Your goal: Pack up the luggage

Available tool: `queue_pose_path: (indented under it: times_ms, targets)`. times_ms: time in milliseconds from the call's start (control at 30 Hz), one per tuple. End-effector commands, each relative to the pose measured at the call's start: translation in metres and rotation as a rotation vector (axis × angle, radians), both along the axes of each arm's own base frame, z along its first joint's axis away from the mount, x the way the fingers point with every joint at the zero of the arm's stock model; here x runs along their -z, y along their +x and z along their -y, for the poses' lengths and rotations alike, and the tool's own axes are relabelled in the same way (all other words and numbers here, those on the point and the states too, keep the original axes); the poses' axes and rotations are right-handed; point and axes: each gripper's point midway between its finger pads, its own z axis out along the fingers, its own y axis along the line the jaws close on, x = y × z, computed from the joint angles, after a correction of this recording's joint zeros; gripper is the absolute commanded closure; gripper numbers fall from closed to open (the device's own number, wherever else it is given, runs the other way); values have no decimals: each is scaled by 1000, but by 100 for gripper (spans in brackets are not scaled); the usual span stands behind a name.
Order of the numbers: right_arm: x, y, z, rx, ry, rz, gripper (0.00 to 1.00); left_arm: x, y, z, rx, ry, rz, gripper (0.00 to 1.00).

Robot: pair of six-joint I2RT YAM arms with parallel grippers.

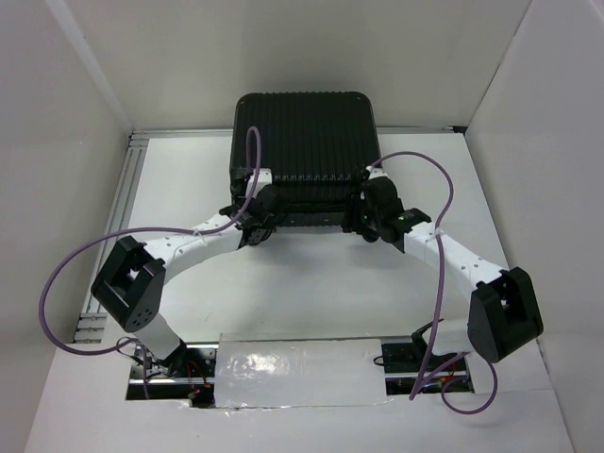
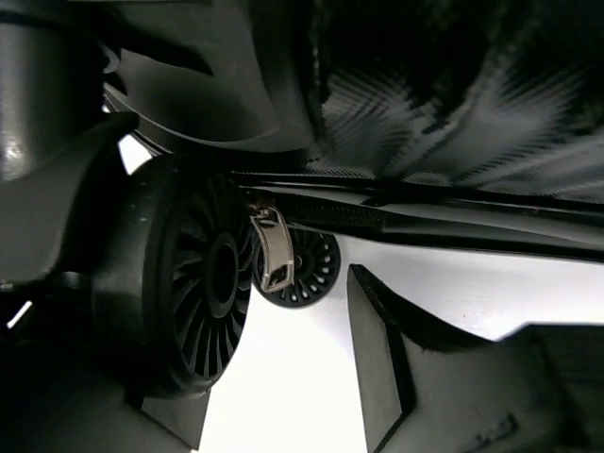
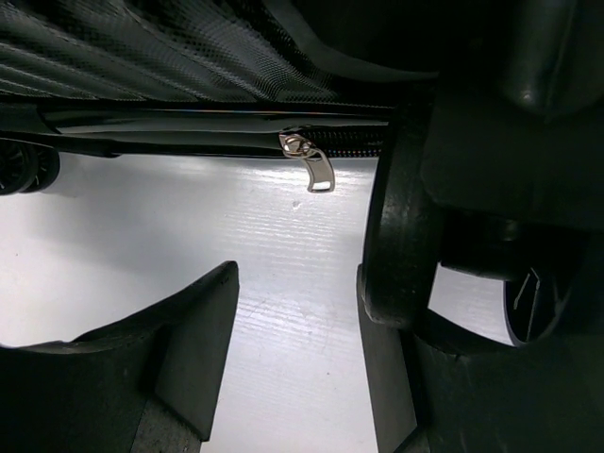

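The luggage (image 1: 304, 142), a black ribbed suitcase, lies shut at the back middle of the table. My left gripper (image 1: 257, 226) is at its near left corner and my right gripper (image 1: 368, 222) at its near right corner. In the left wrist view my left gripper (image 2: 274, 377) is open and empty, with a black wheel (image 2: 189, 274) against its left finger and a silver zipper pull (image 2: 272, 250) just beyond. In the right wrist view my right gripper (image 3: 297, 283) is open and empty, with a wheel (image 3: 396, 226) at its right finger and a zipper pull (image 3: 316, 165) ahead.
White walls close in the table on the left, back and right. An aluminium rail (image 1: 118, 208) runs along the left edge. A plastic-covered block (image 1: 302, 373) sits between the arm bases. Purple cables (image 1: 57, 283) loop out from both arms.
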Motion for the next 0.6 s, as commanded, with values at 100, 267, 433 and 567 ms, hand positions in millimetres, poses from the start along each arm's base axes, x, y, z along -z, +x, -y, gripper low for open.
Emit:
queue_pose_path:
  times_ms: [100, 267, 433, 567]
  targets:
    - [-27, 27, 6, 32, 1, 119, 40, -18, 20, 19, 8, -6, 88, 38]
    - [-27, 30, 13, 40, -13, 123, 40, -13, 21, 20, -6, 17, 80, 42]
    - [-26, 29, 17, 44, -9, 121, 41, -15, 22, 23, -24, 10, 96, 55]
    - [-26, 30, 19, 46, -4, 119, 44, -12, 18, 22, -33, 25, 94, 70]
